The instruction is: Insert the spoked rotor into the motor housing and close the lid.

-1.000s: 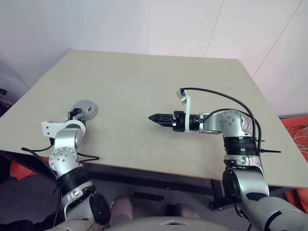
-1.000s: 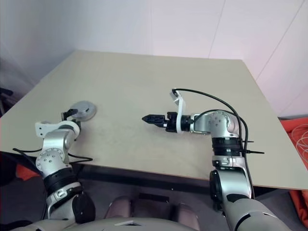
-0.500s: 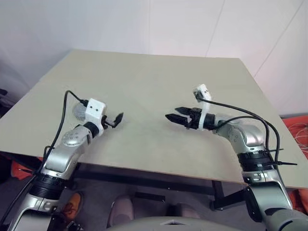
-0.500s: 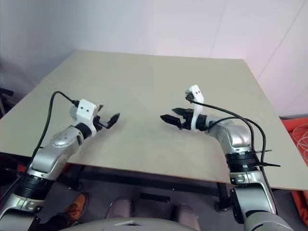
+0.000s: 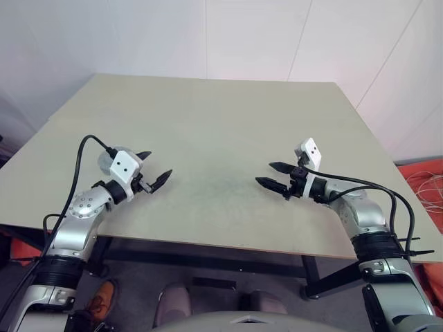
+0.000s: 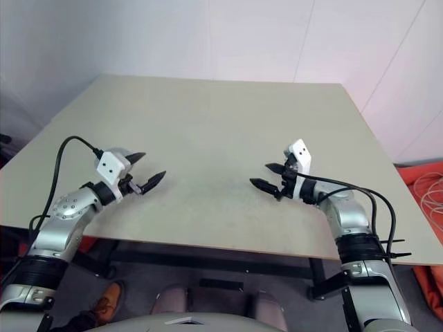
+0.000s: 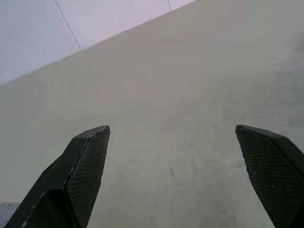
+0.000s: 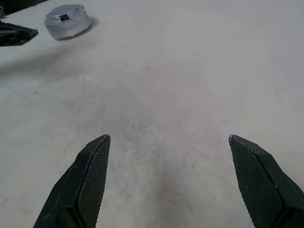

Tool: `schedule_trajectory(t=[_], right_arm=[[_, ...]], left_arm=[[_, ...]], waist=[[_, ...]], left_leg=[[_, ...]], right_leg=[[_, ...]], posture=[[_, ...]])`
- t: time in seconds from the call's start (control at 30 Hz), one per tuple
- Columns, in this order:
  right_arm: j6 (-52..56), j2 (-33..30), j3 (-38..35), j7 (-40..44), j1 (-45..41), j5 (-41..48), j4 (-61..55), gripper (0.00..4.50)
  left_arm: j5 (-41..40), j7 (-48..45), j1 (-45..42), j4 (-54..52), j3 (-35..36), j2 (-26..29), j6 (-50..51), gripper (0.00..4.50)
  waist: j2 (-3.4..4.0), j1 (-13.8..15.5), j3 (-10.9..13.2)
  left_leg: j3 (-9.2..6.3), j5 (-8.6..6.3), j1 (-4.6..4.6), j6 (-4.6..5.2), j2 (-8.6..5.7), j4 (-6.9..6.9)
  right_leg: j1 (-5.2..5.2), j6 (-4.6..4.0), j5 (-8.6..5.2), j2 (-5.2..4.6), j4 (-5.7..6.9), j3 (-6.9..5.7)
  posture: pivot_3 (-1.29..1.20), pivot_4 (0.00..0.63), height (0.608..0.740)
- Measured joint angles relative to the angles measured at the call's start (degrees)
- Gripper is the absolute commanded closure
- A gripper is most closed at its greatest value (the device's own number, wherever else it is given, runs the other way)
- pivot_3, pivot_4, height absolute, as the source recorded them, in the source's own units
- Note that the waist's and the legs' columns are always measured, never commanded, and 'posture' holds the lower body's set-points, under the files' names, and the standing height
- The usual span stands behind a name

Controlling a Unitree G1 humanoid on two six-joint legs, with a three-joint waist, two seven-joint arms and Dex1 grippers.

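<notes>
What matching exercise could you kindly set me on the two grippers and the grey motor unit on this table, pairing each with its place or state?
Things:
1. left gripper
2. right gripper
3. grey motor unit

Places and states:
A. open and empty, over the right half of the table
B. closed, resting on the table near its left edge
C. open and empty, beside the grey unit

Pairs: 1-C, 2-A, 3-B.
</notes>
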Motion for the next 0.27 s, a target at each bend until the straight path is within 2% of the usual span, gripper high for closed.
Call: schedule_trajectory(t=[0.27], right_arm=[[0.0,0.9,0.0,-0.9,0.0,-0.3,0.0,0.00]], left_arm=[[0.9,-0.3,0.0,0.8,1.7,-1.2,-0.6,0.01]], waist=[[0.00,0.0,0.0]], left_leg=[[0.00,-0.01,0.00,0.02,0.00,0.00]], right_leg=[[0.00,-0.04,0.02,0.00,0.00,0.00]], posture=[[0.00,0.000,0.740]])
